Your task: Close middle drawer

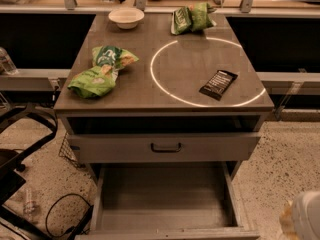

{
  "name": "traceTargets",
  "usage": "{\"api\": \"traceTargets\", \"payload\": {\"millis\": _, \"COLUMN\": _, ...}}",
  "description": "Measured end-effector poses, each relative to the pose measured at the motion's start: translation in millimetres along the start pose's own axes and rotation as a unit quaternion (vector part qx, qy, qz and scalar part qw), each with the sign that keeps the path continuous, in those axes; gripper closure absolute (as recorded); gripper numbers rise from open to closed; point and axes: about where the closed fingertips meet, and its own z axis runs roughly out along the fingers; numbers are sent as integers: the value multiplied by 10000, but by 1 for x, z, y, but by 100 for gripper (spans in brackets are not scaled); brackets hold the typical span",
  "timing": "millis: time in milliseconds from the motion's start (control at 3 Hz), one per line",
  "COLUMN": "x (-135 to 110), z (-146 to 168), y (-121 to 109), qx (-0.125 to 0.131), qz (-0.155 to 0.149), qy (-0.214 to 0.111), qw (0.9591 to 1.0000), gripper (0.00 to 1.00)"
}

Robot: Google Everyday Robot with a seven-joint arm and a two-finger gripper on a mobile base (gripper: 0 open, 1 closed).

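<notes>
The middle drawer (165,199) is pulled far out of the grey cabinet. Its deep plain grey tray looks empty, and its front (170,233) runs along the bottom edge of the camera view with the handle hidden. Above it is the taller-fronted top drawer (165,147) with a small dark bar handle. A dark gap shows between that drawer and the cabinet top. The lowest drawer is hidden. My gripper (304,218) shows only as a pale shape at the bottom right corner, to the right of the open drawer and apart from it.
The cabinet top (165,79) holds a white bowl (126,17), green chip bags (102,70) (191,17) and a dark snack bar (218,84) on a ring of light. A black chair frame (22,149) and a cable (60,211) are on the speckled floor at the left.
</notes>
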Motion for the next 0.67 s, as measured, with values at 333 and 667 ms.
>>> {"api": "traceTargets", "payload": {"millis": 333, "x": 1, "z": 63, "y": 50, "qx": -158, "qz": -184, "qy": -55, "qw": 9997, "gripper": 100}}
{"api": "traceTargets", "payload": {"millis": 667, "x": -9, "z": 140, "y": 97, "qx": -272, "qz": -379, "qy": -355, "qw": 9983, "gripper": 100}}
